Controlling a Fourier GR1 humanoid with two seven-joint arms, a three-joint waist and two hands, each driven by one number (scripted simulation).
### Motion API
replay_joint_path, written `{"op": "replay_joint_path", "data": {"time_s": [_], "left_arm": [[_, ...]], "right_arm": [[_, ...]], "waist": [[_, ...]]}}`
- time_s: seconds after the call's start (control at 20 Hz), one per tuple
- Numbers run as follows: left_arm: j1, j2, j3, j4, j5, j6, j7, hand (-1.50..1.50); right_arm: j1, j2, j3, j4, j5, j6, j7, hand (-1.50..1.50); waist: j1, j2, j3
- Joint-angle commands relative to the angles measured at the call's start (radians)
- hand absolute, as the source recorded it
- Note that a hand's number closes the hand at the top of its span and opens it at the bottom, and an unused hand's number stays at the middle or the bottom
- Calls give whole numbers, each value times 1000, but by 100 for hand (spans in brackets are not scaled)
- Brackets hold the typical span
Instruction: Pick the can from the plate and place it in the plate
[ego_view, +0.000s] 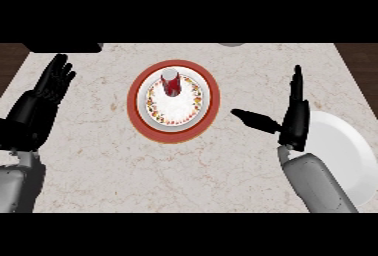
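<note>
Right forearm enters at the lower right, overlapping the white plate (343, 150). Right hand (295, 117) sits just beyond it: fingers straight and together, thumb spread wide to the left, nothing held. It is well apart from the can. Left hand (40, 100) shows at the left edge, open, fingers up, resting, nothing held. Further out, mid-counter (103, 165), the red-rimmed plate (140, 112) carries the can (170, 84), upright on the far part of its patterned centre.

Risk, as judged: a sideways approach led by the outstretched thumb could strike the can before the fingers close and topple it on the plate. A low approach could catch the raised red rim and shift the plate.

Can: slim, red body, pale top, narrow footprint from above. It is likely to tip easily.
</note>
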Motion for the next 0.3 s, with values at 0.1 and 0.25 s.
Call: {"op": "replay_joint_path", "data": {"time_s": [0.1, 0.25], "left_arm": [[-47, 5, 21, 32, 4, -40, 10, 0], [-40, 7, 45, 13, 14, -42, 34, 0]], "right_arm": [[180, -51, -10, -175, 56, 51, -10, -150], [179, -66, -36, -163, 116, 52, 27, -150]], "waist": [[2, 2, 0], [7, 3, 0]]}}
